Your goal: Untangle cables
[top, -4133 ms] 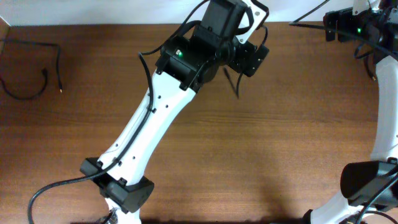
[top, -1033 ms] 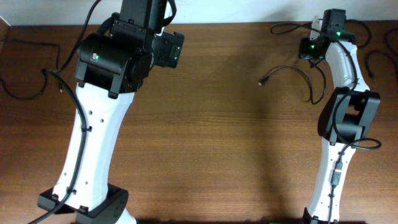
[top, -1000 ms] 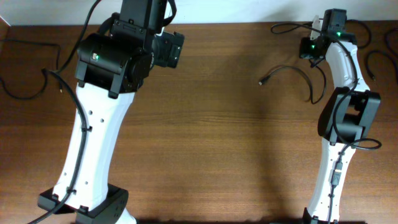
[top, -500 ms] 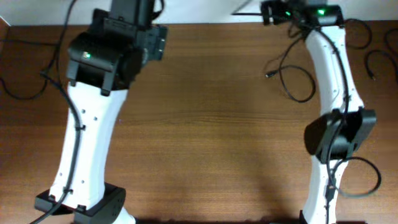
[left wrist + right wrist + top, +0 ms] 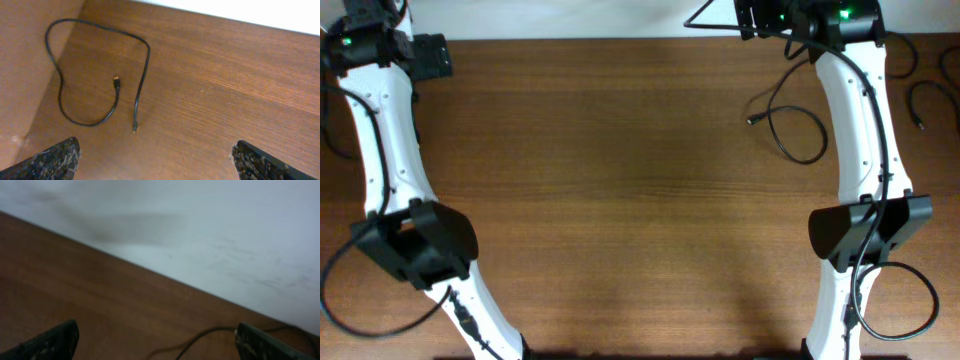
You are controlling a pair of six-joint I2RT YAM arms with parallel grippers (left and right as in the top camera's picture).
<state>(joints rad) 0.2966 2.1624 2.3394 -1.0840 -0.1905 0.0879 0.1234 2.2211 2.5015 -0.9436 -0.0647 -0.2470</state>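
Observation:
A thin black cable [image 5: 95, 75] lies loosely looped on the wood table in the left wrist view, with one plug [image 5: 116, 80] inside the loop and the other end [image 5: 134, 130] lower down. My left gripper [image 5: 155, 167] is open and empty, above and apart from it. In the overhead view it [image 5: 428, 55] is at the far back left. A second cable [image 5: 798, 132] lies looped by the right arm, its plug [image 5: 751, 121] pointing left. My right gripper [image 5: 155, 347] is open at the table's back edge [image 5: 752, 15], with a blurred cable strand [image 5: 210, 335] below it.
Another thin cable [image 5: 923, 100] lies at the far right edge. A thin black line [image 5: 708, 15] runs along the back edge beside the right wrist. A brown wall [image 5: 25, 60] borders the left cable. White wall [image 5: 200, 225] rises behind the table.
My left arm has swung from mid-left to the far left back corner, over the left cable. My right arm stretched to the back edge and now stays there.

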